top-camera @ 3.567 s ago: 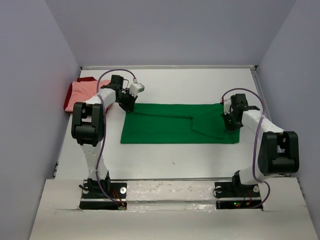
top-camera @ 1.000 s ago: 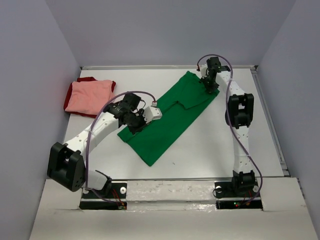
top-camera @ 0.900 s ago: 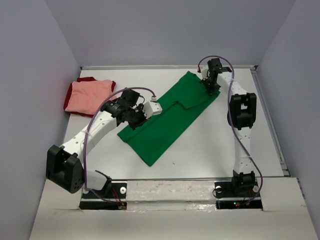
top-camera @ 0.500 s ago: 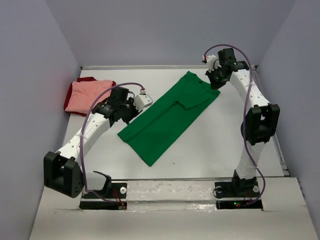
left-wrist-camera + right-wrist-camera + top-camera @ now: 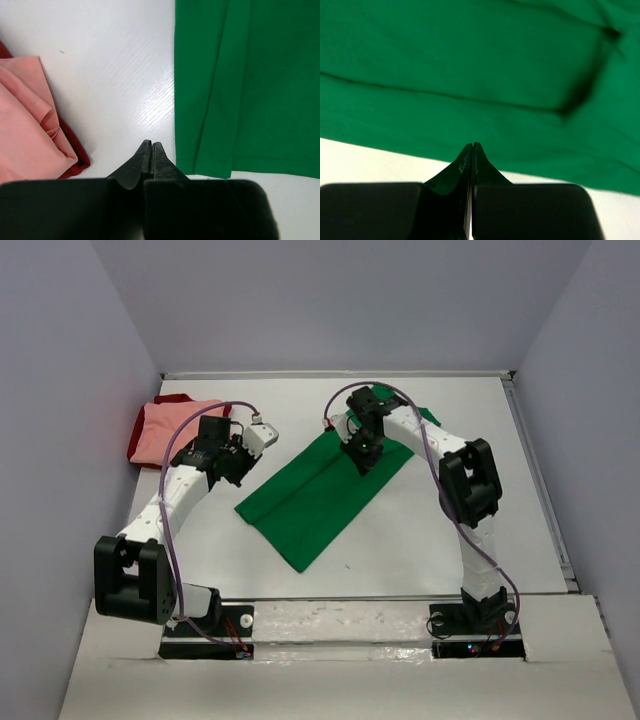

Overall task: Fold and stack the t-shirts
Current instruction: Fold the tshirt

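Right hand (image 5: 471,145), pinched closed, over green t-shirt (image 5: 470,65).

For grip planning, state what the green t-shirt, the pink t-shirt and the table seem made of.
Green t-shirt: soft matte knit cloth, probably cotton; it lies limp with folded creases. Pink t-shirt: similar matte cloth, bunched in soft folds. Table: hard white board, faint grain and slight sheen; possibly painted wood or laminate.

My left arm (image 5: 165,505) stretched forward and angled inward, left hand (image 5: 151,147) pinched closed, right arm (image 5: 420,435) arched toward the middle (elbow raised), right hand (image 5: 471,147) closed too, tips pointing down
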`<state>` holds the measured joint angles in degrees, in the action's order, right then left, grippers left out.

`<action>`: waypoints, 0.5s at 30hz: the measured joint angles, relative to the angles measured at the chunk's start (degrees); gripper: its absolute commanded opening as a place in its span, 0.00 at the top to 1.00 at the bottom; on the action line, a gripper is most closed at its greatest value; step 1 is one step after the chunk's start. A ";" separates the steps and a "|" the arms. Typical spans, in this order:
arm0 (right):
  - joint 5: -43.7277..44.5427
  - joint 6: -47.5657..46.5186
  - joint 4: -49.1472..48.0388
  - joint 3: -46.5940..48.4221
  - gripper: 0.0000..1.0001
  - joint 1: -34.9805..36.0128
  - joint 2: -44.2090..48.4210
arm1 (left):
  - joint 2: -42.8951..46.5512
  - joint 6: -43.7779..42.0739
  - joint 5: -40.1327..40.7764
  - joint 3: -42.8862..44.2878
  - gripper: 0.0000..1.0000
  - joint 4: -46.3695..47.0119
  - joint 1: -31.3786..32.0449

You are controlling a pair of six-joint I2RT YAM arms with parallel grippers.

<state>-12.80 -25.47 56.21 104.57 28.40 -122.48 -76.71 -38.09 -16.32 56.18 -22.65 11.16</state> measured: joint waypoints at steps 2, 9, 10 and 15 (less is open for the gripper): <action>-0.09 0.28 0.37 0.74 1.00 1.57 -1.36 | 0.00 0.11 0.00 -0.09 1.00 0.15 -0.76; 0.37 1.57 -0.74 -0.48 1.00 3.17 -1.75 | 0.00 0.66 -0.02 -0.13 1.00 0.17 -1.66; 0.79 1.73 -1.44 -1.62 1.00 3.17 -1.60 | 0.00 0.76 -0.04 -0.13 1.00 0.15 -1.66; 3.43 1.99 -1.79 -7.61 1.00 3.13 -1.25 | -0.11 1.14 -0.15 -0.11 1.00 0.11 -1.66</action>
<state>-9.37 -23.49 54.41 96.97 31.53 -123.72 -76.82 -36.95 -16.47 56.07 -22.55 9.50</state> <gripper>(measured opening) 0.009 0.014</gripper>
